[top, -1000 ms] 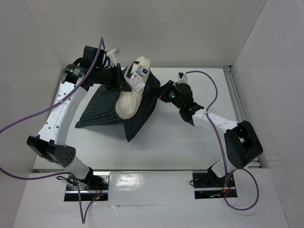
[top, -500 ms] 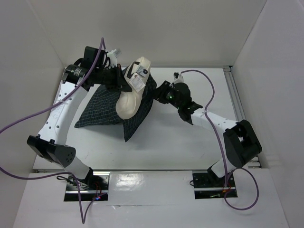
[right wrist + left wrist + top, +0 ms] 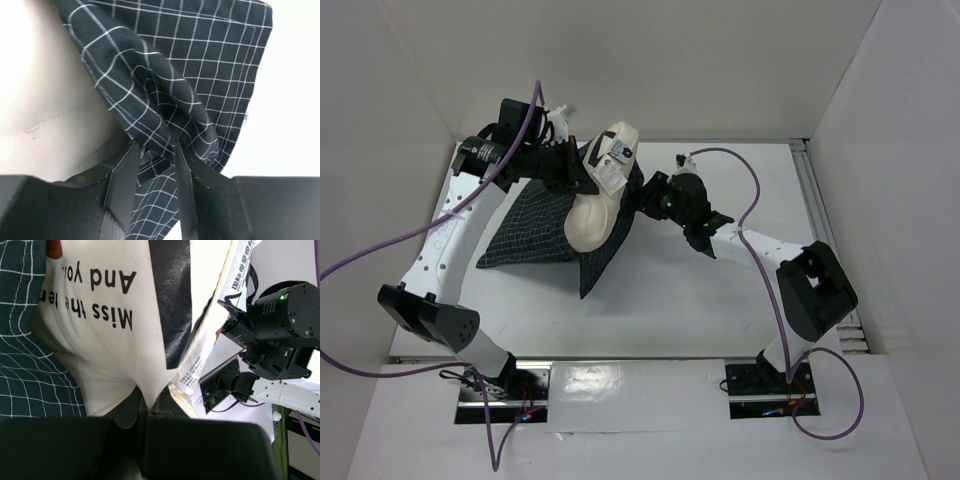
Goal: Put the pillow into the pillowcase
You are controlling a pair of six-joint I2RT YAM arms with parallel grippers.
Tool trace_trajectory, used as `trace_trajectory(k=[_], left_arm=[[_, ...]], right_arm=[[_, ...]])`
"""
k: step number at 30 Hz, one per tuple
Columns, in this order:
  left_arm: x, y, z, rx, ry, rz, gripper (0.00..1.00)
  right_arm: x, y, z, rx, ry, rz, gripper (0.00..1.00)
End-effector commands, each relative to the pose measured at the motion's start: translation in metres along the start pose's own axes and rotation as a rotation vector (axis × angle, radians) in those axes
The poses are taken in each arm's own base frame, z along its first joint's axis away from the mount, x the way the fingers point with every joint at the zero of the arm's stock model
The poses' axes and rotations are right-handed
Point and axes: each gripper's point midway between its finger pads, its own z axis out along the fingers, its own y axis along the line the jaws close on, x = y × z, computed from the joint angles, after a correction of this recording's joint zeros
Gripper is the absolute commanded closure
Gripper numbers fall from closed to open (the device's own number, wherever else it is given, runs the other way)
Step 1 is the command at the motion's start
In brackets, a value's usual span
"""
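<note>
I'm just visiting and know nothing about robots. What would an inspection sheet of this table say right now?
Surface: white table, flat.
Job's things: cream pillow held up by the left claw, partly in the checked pillowcase, cloth wrapping one side, printed end sticking out.
Clutter: nothing seen.
Claws: left claw shut on the pillow's edge; right claw parted, a pillowcase fold in the gap.
Cables: purple cables loop loosely off both arms.
Surroundings: white walls on three sides.

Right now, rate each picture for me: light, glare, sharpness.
Top external: even light, faint shadows by the pillowcase, glare on the glossy front panel. Left wrist: lettering on the pillow sharp, the left gripper near-black, no detail. Right wrist: checks crisp, the table washed out white, the right gripper dark in the foreground.
</note>
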Motion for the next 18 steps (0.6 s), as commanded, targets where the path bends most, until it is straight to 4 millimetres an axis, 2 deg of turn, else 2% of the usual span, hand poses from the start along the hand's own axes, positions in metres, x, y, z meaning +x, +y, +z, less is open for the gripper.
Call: trace_trajectory(k=[1,4,10,14,18], left_arm=[[-0.015,-0.016,-0.013,0.056,-0.081,0.071,1.0],[-0.015,-0.016,-0.013,0.056,-0.081,0.071,1.0],[-0.015,-0.016,-0.013,0.056,-0.081,0.071,1.0],[-0.015,-0.016,-0.013,0.056,-0.081,0.071,1.0],[-0.015,-0.016,-0.013,0.056,-0.081,0.071,1.0]], right_arm=[[-0.004,-0.005,0.001,0.04,-0.033,0.002,0.59],[-0.006,-0.006,0.001,0.046,-0.04,0.002,0.55],[0.0,-0.005,0.006,0.054,-0.018,-0.001,0.54],[0.002,-0.013,0.006,0.077,-0.029,0.01,0.65],[0.004,-0.017,0.003,0.086,-0.034,0.021,0.66]])
